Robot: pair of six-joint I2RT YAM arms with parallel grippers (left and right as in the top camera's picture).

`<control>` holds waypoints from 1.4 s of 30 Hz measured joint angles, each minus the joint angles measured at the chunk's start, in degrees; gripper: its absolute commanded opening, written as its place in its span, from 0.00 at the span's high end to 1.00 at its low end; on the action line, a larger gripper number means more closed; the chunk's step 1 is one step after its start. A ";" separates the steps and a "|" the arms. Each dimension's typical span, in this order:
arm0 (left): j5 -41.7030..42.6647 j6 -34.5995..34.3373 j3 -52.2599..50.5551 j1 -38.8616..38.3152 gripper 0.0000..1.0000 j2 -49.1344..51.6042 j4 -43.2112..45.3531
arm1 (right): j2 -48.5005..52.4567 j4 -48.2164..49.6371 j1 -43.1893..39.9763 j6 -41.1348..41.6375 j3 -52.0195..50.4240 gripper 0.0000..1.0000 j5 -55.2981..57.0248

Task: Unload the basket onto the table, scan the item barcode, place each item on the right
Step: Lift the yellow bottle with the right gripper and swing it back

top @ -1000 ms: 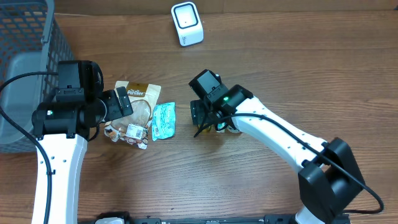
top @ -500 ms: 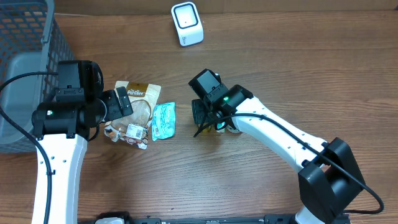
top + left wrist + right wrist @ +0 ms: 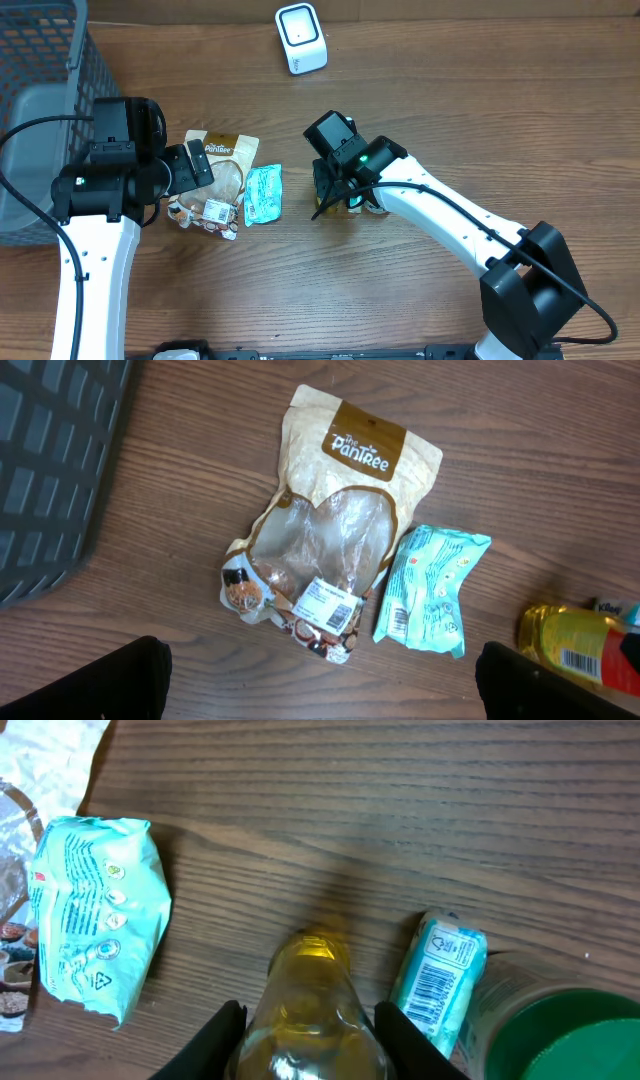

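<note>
At frame bottom, right gripper (image 3: 312,1038) clamps cropped yellow bottle (image 3: 310,970); left gripper (image 3: 335,680) wide.

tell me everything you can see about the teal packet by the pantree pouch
The teal packet is a small soft plastic pillow pack, slightly puffed and crinkled, with dark blue print, small round symbols and a barcode near one end. It lies flat on the wood table, barcode side up, with one long edge against the pouch. The bottle lies apart from it. Nothing grips it.
</note>
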 measured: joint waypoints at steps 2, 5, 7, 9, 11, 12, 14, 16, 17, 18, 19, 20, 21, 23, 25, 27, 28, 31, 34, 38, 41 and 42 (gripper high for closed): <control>0.00 0.00 0.00 0.00 0.00 0.00 0.00 | 0.00 -0.24 0.00 0.00 0.22 0.71 -0.02; 0.00 0.00 0.00 0.00 0.00 0.00 0.00 | -0.37 -0.92 0.00 0.00 1.53 0.71 -0.24; 0.00 0.00 0.00 0.00 0.01 0.00 0.00 | -1.38 -0.85 -0.04 -0.02 2.69 0.71 -0.72; 0.00 0.00 0.00 0.00 0.00 0.00 0.00 | -3.50 -0.79 -0.33 -0.02 3.91 0.71 -1.77; 0.00 0.00 0.00 0.00 0.01 0.00 0.00 | -6.21 -0.76 -1.18 0.00 4.92 0.71 -3.78; 0.00 0.00 0.00 0.00 0.00 0.00 0.00 | -7.48 -0.70 -1.88 0.00 5.33 0.71 -5.11; 0.00 0.00 0.00 0.00 0.00 0.00 0.00 | -10.38 -0.22 -4.44 0.33 6.03 0.74 -9.07; 0.00 0.00 0.00 0.00 0.01 0.00 0.00 | -12.44 0.59 -7.96 1.18 6.34 0.75 -14.51; 0.00 0.00 0.00 0.00 0.00 0.00 0.00 | -13.16 1.22 -9.97 1.51 6.36 0.75 -17.77; 0.00 0.00 0.00 0.00 0.01 0.00 0.00 | -13.68 2.10 -12.26 1.90 6.38 0.75 -21.35; 0.00 0.00 0.00 0.00 0.00 0.00 0.00 | -13.88 2.86 -14.69 2.08 6.40 0.75 -25.73; 0.00 0.00 0.00 0.00 0.01 0.00 0.00 | -13.88 3.67 -16.68 2.27 6.40 0.75 -29.66; 0.00 0.00 0.00 0.00 0.00 0.00 0.00 | -13.86 4.22 -19.08 2.43 6.40 0.74 -34.60; 0.00 0.00 0.00 0.00 0.01 0.00 0.02 | -13.84 4.63 -22.10 2.64 6.40 0.74 -42.03; 0.00 0.00 0.00 0.00 0.01 0.00 0.00 | -13.84 5.31 -24.13 2.69 6.40 0.74 -49.29; 0.00 0.00 0.00 0.00 0.01 0.00 0.00 | -13.84 5.51 -25.24 2.67 6.40 0.74 -55.49; 0.00 0.00 0.00 0.00 0.00 0.00 0.00 | -13.84 5.55 -25.53 2.64 6.40 0.74 -57.88; 0.00 0.00 0.00 0.00 0.00 0.00 0.00 | -13.84 5.57 -25.66 1.70 6.40 0.74 -64.22; 0.00 0.00 0.00 0.00 0.01 0.00 0.00 | -13.84 5.57 -25.59 0.94 6.40 0.74 -68.46; 0.00 0.00 0.00 0.00 0.00 0.00 0.00 | -13.84 5.60 -25.59 0.35 6.40 0.72 -71.10; 0.00 0.00 0.00 0.00 0.01 0.00 0.00 | -13.84 5.60 -25.59 0.17 6.40 0.71 -72.00; 0.00 0.00 0.00 0.00 0.01 0.00 0.00 | -13.84 5.60 -25.59 0.20 6.40 0.71 -72.17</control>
